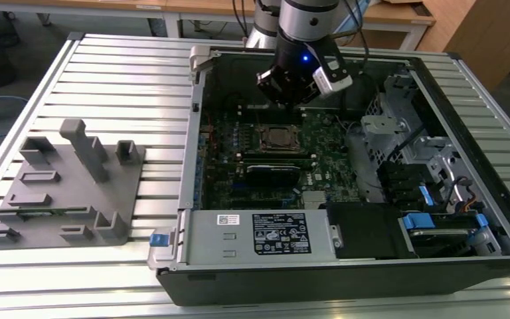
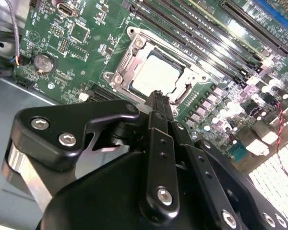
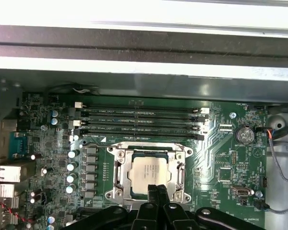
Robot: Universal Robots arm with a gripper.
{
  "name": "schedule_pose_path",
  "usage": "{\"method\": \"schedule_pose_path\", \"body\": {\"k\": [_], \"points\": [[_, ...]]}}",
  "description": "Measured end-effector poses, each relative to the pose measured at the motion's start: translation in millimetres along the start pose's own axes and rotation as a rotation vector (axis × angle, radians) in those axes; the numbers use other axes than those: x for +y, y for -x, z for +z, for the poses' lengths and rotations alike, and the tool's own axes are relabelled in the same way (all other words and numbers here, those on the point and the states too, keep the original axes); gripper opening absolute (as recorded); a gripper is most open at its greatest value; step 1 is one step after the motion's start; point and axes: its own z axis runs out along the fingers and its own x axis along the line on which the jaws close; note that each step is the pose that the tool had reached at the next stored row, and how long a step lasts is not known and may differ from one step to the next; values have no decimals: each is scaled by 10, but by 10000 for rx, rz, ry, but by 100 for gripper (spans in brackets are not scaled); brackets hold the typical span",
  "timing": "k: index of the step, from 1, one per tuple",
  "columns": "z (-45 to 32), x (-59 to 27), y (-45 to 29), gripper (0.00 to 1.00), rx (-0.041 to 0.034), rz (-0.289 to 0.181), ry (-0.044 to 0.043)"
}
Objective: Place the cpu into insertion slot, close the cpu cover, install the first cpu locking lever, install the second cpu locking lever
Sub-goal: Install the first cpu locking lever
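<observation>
The cpu [image 3: 149, 172] lies flat in the insertion slot [image 1: 280, 137] on the green motherboard, its pale metal face up. The silver cpu cover [image 3: 121, 167] lies down around it, framing the chip. My gripper [image 3: 157, 190] hangs just above the near edge of the socket, its two black fingers pressed together with nothing between them. In the second wrist view the cpu [image 2: 156, 76] sits just past the shut gripper [image 2: 158, 96], with the cpu cover [image 2: 134, 55] around it. In the exterior view the gripper [image 1: 289, 100] hovers over the back of the board. I can make out the locking levers.
The open computer case [image 1: 467, 106] lies on a slatted metal table. A grey power-supply box [image 1: 255, 236] fills the case's front, with drive bays [image 1: 414, 179] on the exterior view's right. Memory slots [image 3: 139, 122] run beside the socket. A grey fixture tray [image 1: 60, 186] sits on the exterior view's left.
</observation>
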Motion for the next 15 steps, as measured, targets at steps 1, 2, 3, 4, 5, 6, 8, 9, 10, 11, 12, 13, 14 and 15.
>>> {"method": "schedule_pose_path", "body": {"k": [1, 2, 3, 4, 5, 6, 8, 9, 10, 11, 12, 13, 14, 15], "points": [[0, 0, 0, 11, 0, 0, 1], [0, 0, 0, 11, -1, 0, 2], [0, 0, 0, 11, -1, 0, 2], [-1, 0, 0, 11, 0, 0, 0], [-1, 0, 0, 11, 0, 0, 0], [-1, 0, 0, 11, 0, 0, -1], [-1, 0, -6, 11, 0, 0, -2], [0, 0, -14, 11, -1, 0, -3], [1, 0, -25, 11, -2, 0, -2], [3, 0, -39, 11, -4, 1, -1], [4, 1, -56, 11, -6, 1, -1], [5, 2, -77, 11, -8, -1, -2], [6, 4, -95, 11, -10, -1, -3], [7, 5, -111, 11, -12, -1, -3]]}}
